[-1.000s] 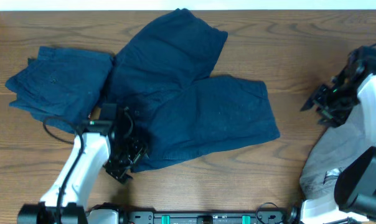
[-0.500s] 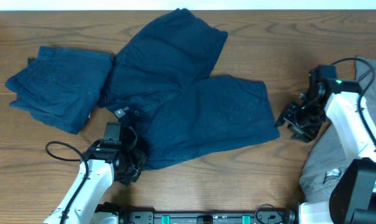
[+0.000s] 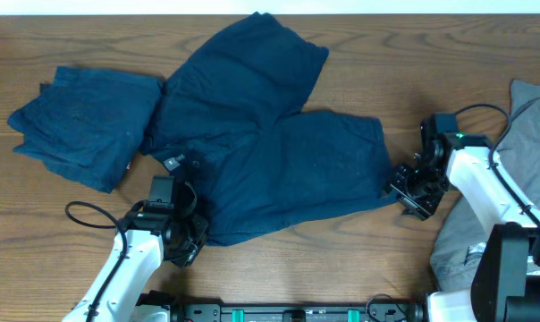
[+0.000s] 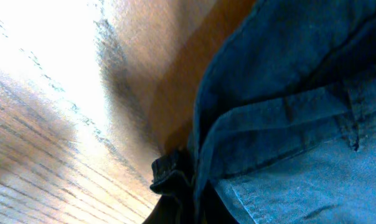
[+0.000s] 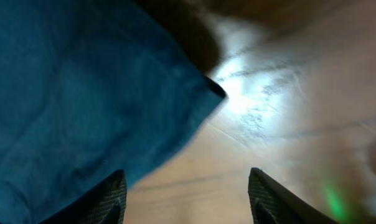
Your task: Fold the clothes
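Dark navy shorts (image 3: 270,152) lie spread in the middle of the table, with a small label tag (image 3: 172,163) near their left edge. My left gripper (image 3: 188,241) sits at their lower left corner, shut on a bunched fold of the waistband hem (image 4: 174,177). My right gripper (image 3: 411,191) is open just off the shorts' right corner. In the right wrist view that navy corner (image 5: 82,93) reaches over the left finger (image 5: 112,196), and bare wood shows between the two fingers. My left gripper's own jaws (image 4: 188,211) appear only as dark shapes under the cloth.
A second navy pair (image 3: 82,125) lies folded at the far left. Grey shorts (image 3: 511,188) lie heaped at the right edge under the right arm. The wooden table (image 3: 431,72) shows bare at the back right.
My left gripper has shut on the shorts' lower left corner. The right arm has swung left and down from the right edge to the shorts' right corner, still open.
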`<action>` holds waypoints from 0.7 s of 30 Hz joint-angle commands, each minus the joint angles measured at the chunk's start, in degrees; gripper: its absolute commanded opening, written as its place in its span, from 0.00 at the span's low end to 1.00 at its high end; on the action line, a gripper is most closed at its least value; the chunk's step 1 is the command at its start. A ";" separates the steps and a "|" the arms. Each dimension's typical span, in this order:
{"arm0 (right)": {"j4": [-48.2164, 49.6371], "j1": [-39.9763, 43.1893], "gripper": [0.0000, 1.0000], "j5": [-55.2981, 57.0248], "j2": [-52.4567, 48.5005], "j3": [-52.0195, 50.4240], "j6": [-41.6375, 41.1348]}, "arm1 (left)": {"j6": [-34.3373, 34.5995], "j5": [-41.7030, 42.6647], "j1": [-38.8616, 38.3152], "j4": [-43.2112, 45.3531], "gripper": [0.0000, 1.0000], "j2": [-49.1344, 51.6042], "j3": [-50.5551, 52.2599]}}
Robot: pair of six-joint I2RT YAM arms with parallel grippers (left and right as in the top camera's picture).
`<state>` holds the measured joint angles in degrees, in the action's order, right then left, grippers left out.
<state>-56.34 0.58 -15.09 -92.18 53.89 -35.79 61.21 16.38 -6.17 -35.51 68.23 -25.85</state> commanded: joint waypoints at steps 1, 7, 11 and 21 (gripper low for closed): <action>2.45 -1.77 0.61 -1.01 0.90 -2.19 -4.33 | -2.51 1.16 -0.13 -0.96 0.06 -0.15 0.28; 10.32 -3.37 0.57 -0.79 0.90 -7.76 -8.39 | -4.68 1.18 -0.13 -2.49 0.06 -0.33 0.26; 13.29 -3.48 0.04 0.63 0.90 -10.36 -8.81 | -5.31 1.18 -0.13 -4.22 0.06 -0.94 0.24; 5.49 4.13 0.01 4.76 9.60 -2.73 -2.21 | -14.58 5.70 -2.08 -12.13 0.06 -9.88 -4.72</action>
<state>-49.04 1.61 -12.97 -87.72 46.41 -41.71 50.89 21.10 -6.87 -45.54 61.89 -27.31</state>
